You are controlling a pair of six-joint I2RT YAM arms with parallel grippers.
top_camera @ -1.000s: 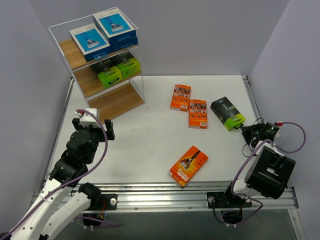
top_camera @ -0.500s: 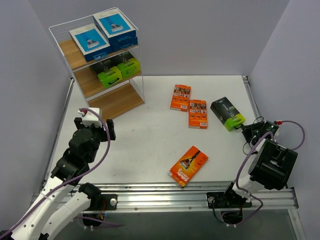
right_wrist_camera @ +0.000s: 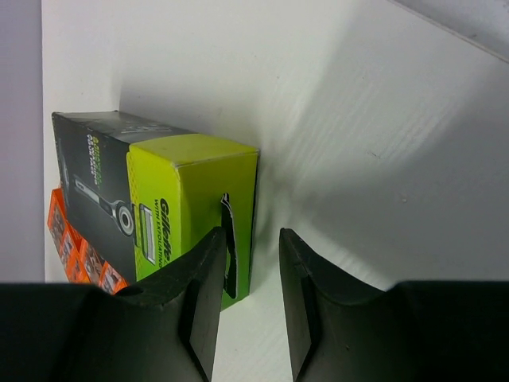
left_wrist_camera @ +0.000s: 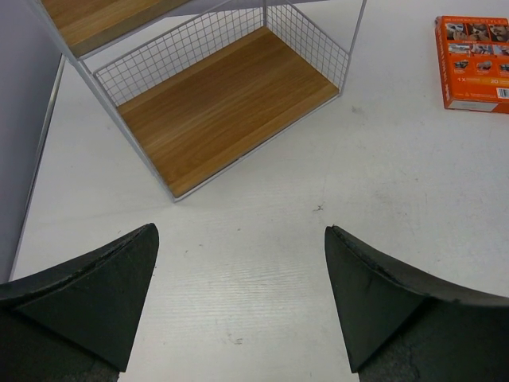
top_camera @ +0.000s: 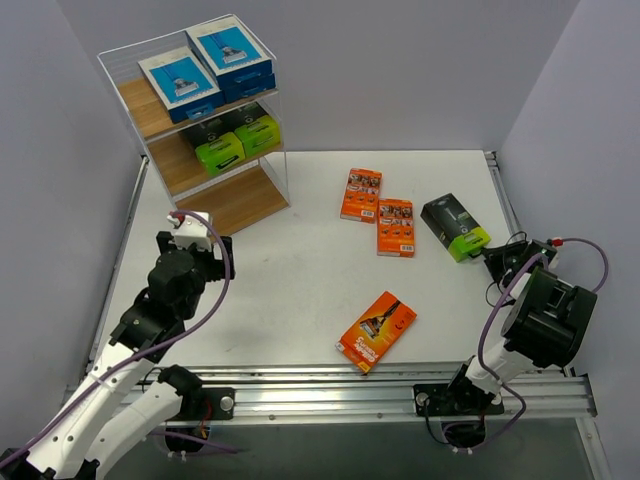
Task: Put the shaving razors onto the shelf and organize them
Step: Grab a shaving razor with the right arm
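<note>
The tabletop [top_camera: 300, 280] is lit brightly and evenly from overhead, and only a short, soft shadow is cast beside the orange pack [top_camera: 377, 330]. In the left wrist view the shelf [left_wrist_camera: 223, 103] is rendered sharp, while the fingers [left_wrist_camera: 87, 302] of the left claw [left_wrist_camera: 238, 267] are shown dark and soft-edged at 6 o'clock. In the right wrist view a grey shadow is thrown at 3 o'clock of the green pack [right_wrist_camera: 191, 191].

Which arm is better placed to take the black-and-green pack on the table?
Right. The right gripper is next to the black-and-green pack, facing its green end; the open left gripper points at the shelf, far away.
</note>
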